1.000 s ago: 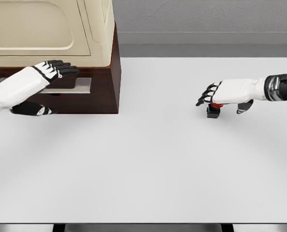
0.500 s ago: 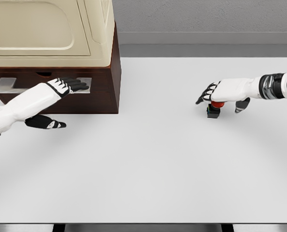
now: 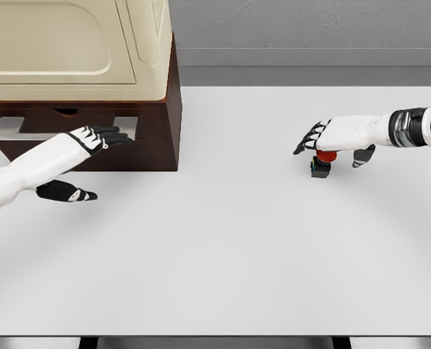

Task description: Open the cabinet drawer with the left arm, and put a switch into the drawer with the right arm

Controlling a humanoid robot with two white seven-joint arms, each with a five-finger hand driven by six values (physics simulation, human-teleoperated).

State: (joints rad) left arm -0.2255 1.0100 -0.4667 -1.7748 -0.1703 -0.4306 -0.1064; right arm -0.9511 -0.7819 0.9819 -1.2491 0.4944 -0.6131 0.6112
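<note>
I am holding my left hand flat, fingers stretched out together and gripping nothing, its fingertips lying over the drawer front of the cabinet, right at the metal handle that sits just beyond them. The drawer is looking shut, flush with the dark wood. My right hand is hovering far off to the other side over the table, fingers loosely spread and curving down, closed around nothing. The switch, red cap on a dark base, is standing directly under my right palm, between thumb and fingers; whether I am touching it I cannot tell.
</note>
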